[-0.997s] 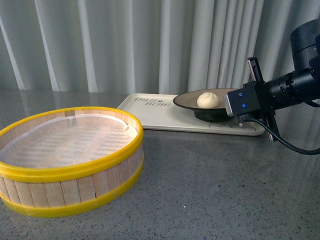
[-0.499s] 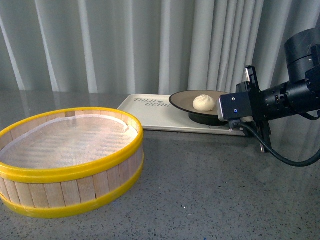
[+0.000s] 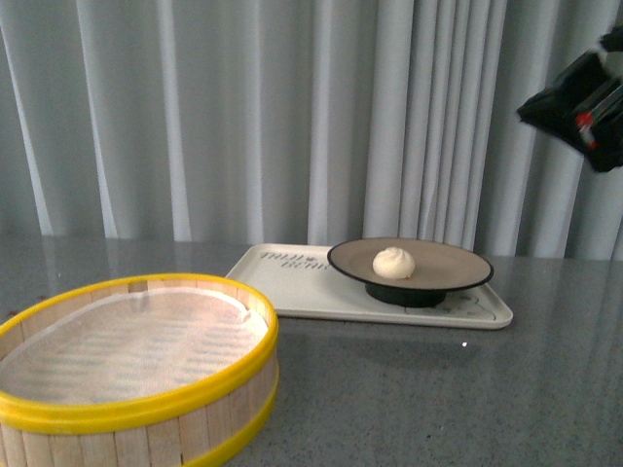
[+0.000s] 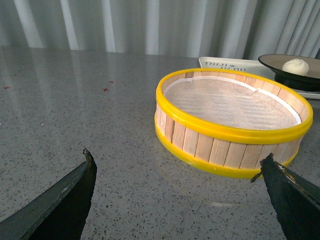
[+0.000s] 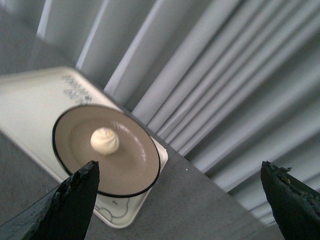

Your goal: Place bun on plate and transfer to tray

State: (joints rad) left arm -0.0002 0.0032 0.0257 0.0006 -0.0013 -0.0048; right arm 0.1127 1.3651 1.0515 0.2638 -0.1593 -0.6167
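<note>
Two tools, both spread wide and empty. My right tool (image 5: 177, 200) has let go of the plate (image 3: 448, 263) and risen well clear of it, high against the curtain; half a second ago it stood at the rim. My left tool (image 4: 177, 192) hovers over the tabletop (image 4: 75, 110) near the steamer basket (image 4: 232, 120). The bun (image 3: 394, 263) sits on the plate, which rests on the tray (image 3: 292, 287). I judge the transfer complete.

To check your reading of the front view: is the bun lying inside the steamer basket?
No, the bun sits on the plate on the tray; the steamer basket holds only its liner.
</note>
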